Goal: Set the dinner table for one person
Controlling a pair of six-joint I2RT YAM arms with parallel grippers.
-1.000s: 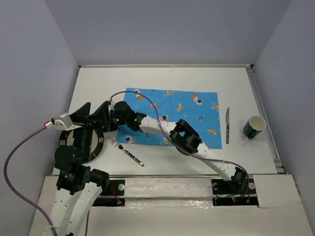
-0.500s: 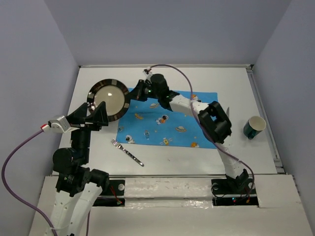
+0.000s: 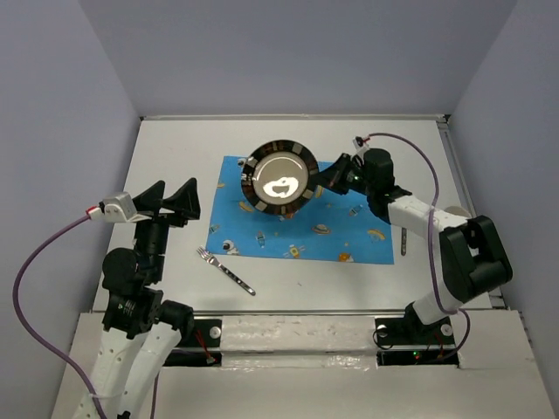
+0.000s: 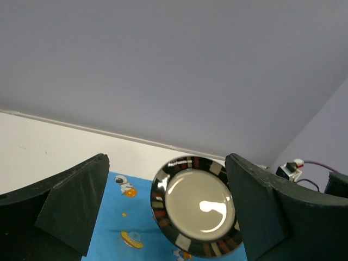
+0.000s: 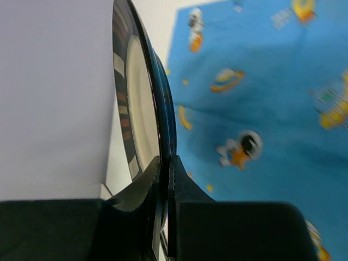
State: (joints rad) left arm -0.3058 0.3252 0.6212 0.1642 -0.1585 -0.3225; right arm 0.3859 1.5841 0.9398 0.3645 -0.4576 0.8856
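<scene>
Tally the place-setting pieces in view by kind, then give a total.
plate: 1
fork: 1
knife: 1, partly hidden
blue mat: 1
mug: 1, mostly hidden
Total: 5 in view

The plate [image 3: 279,179] has a glossy cream centre and a black rim broken by brown, tan and grey blocks. The cloth mat [image 3: 349,234] is bright blue, printed with white-and-orange astronauts and yellow ringed planets. The dinner table [image 3: 175,148] is matte white. At seven o'clock from the plate, the fork [image 3: 225,270] is silver.
</scene>
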